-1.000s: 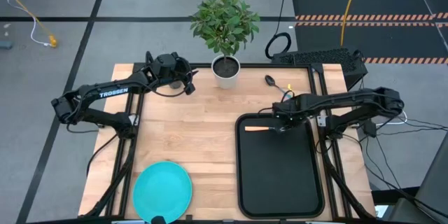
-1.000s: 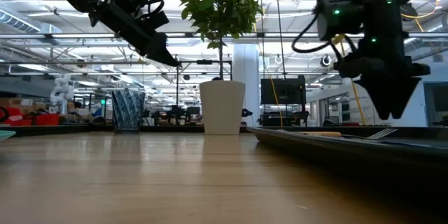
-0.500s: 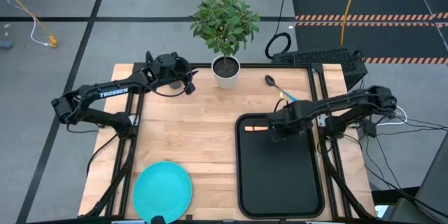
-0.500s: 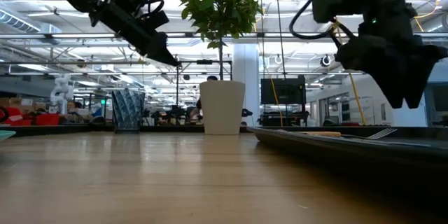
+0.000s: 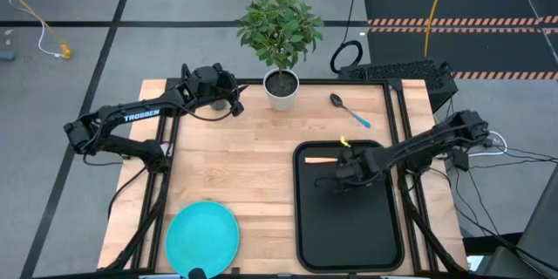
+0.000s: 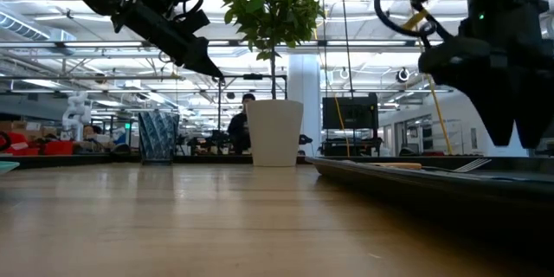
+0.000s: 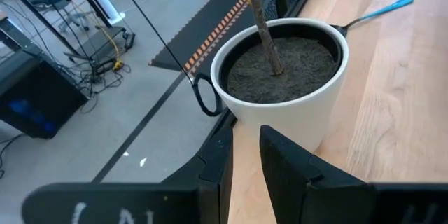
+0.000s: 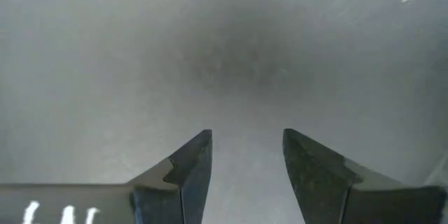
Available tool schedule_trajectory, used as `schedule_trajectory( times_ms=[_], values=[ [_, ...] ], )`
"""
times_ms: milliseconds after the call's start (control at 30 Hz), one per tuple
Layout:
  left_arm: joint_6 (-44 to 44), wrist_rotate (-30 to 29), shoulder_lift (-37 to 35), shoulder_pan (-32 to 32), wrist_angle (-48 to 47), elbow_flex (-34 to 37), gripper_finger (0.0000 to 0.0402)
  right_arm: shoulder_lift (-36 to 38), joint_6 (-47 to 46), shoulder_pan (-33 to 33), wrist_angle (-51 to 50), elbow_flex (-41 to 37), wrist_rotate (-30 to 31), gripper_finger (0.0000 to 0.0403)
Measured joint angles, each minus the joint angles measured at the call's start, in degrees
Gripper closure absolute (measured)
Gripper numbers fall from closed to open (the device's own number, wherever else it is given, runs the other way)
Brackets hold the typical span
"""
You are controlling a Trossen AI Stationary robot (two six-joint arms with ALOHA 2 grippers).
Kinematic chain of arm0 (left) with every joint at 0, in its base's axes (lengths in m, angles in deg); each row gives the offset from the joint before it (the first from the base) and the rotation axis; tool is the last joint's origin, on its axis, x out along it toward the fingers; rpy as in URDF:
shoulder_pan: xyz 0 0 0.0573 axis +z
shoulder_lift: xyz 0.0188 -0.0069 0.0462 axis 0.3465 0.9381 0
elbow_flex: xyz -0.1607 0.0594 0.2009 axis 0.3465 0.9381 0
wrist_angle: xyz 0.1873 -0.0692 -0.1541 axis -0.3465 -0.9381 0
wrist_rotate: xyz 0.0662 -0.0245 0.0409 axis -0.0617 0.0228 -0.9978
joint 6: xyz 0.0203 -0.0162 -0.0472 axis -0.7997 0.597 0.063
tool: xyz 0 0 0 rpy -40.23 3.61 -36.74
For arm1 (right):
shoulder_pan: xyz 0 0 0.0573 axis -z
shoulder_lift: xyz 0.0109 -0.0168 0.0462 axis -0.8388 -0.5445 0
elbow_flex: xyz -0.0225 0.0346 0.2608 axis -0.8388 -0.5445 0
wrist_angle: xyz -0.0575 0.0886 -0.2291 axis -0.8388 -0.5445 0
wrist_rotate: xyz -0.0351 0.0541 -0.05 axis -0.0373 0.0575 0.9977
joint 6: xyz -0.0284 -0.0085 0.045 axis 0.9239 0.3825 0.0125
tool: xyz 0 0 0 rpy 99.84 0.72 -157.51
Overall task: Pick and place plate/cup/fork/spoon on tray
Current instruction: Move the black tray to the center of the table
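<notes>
A black tray (image 5: 349,235) is seen on the right half of the wooden table (image 5: 235,174), with the orange-handled fork (image 5: 321,159) already laid near its far rim. The right gripper (image 5: 331,180) is held low over the tray's bare floor, its fingers (image 8: 192,161) set apart and nothing gripped between them. The left gripper (image 5: 236,105) is raised near the table's far edge, just beside the white plant pot (image 5: 282,88); its fingers (image 7: 280,157) are shown a narrow gap apart, and nothing is clasped.

Three pieces are not yet on the tray. The blue-handled spoon (image 5: 348,111) is found on the wood beyond the tray's far rim, its dark bowl pointed toward the pot. The turquoise plate (image 5: 202,235) is placed at the near left corner of the table, well apart from the tray. The smoky cup (image 6: 157,137) is made out in the low view and partly in the high view, upright at the far left side.

The spoon is judged light, stiff and slippery, and lies flat on the board; it is probably best pinched across the blue handle near its middle, from above. The plate is thought rigid, smooth and perhaps breakable, so its rim would have to be taken at the edge. The cup is likely light and easily tipped, and a hold across its wall seems safest.
</notes>
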Motion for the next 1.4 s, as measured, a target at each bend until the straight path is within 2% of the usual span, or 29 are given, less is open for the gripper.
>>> schedule_trajectory(
  times_ms=[233, 367, 800, 1067, 1267, 1400],
  values=[
    [0.0, 0.0, 0.0, 0.0, 0.0, 0.0, 0.0325, -8.2, 0.9, -1.6, 6.1, 0.0, -8.8, 0.0234],
    [0.0, 0.0, 0.0, 0.0, 0.0, 0.0, 0.0325, -9.7, 0.9, -2.2, 6.2, 0.1, -9.9, 0.0234],
    [-0.2, 0.0, 0.0, 0.0, 0.0, 0.0, 0.0325, -13.1, 14.8, -2.4, 7.1, 0.1, -4.9, 0.0234],
    [-0.2, 0.0, 0.0, 0.0, 0.0, 0.0, 0.0325, -13.3, 22.3, -2.4, 8.6, 0.1, 4.0, 0.0238],
    [-0.2, 0.0, 0.0, 0.0, 0.0, 0.0, 0.0325, -13.3, 27.8, -2.2, 9.8, 0.0, 4.8, 0.0266],
    [-0.2, 0.0, 0.0, 0.0, 0.1, 0.0, 0.0325, -13.3, 32.4, -2.2, 9.7, 0.0, 4.5, 0.027]
  ],
)
